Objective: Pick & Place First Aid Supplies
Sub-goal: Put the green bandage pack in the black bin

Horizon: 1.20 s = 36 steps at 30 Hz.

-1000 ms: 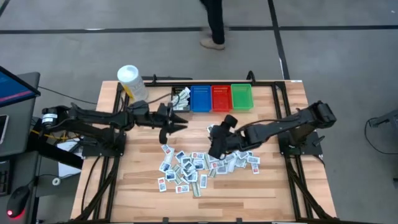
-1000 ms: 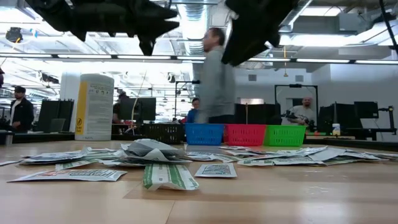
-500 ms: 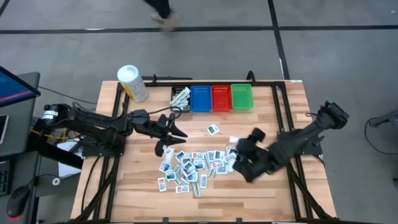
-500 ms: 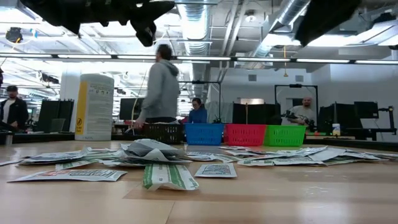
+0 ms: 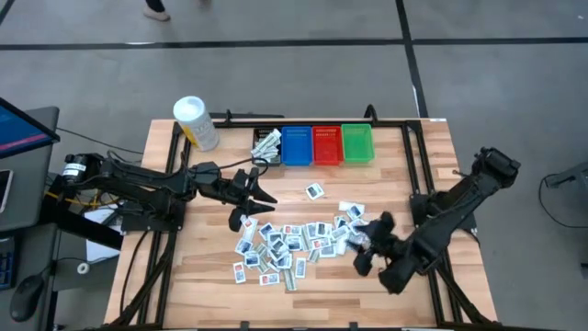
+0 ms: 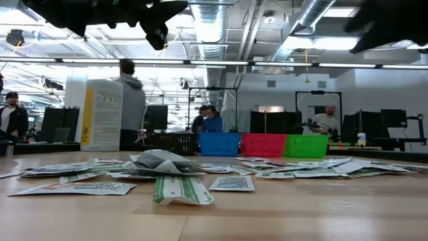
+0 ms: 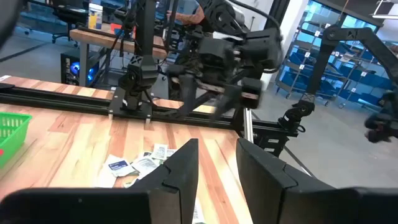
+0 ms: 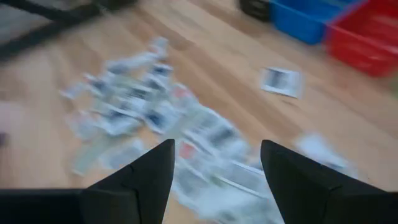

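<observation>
The first aid supplies [image 5: 292,245] lie as a loose pile of small flat packets on the wooden table's middle. One stray packet [image 5: 315,191] lies flat, closer to the bins. My left gripper [image 5: 265,195] hovers level above the pile's far left side. It is open, with nothing between its fingers [image 7: 186,168]. My right gripper [image 5: 364,246] hangs above the pile's right end, tilted down toward the packets [image 8: 168,118]. It is partly open and empty [image 8: 217,168].
A row of bins stands at the far edge: a black bin [image 5: 267,144] with a few packets in it, then blue [image 5: 297,145], red [image 5: 327,144] and green [image 5: 357,142]. A white tub [image 5: 195,122] stands at the far left. Bare wood lies along the near edge.
My right gripper has swung from above the pile's far middle toward the table's right and near edge, rolling as it went, and has stayed open. My left gripper has shifted a little toward the near edge, then kept still. A person has walked leftward behind the table.
</observation>
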Motion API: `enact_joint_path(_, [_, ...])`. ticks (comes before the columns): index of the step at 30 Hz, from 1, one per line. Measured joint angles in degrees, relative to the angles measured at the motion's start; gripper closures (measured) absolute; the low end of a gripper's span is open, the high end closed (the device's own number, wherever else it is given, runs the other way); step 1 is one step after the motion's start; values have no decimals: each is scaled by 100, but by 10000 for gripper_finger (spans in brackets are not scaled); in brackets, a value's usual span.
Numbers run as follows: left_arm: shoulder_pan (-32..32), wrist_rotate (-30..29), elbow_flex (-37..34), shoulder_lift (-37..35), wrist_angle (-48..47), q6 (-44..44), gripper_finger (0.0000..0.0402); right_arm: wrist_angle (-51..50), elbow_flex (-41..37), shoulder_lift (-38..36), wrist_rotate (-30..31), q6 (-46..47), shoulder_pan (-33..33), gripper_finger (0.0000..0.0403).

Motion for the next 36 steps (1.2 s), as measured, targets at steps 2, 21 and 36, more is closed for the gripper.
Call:
enact_joint_path(2, [0,2,0,2,-6,-17,293,664,-27,138,-28,-552,-81,170])
enact_joint_path(21, [-210,-30,-4,2,-152,-174,293,3148,-23,1407,-2688,-2674,-1035,171])
enact_joint_path(36, [-484,-170,-4,2,-156,-175,293,3633,-21,2353,-3077,-4648,-1283,171])
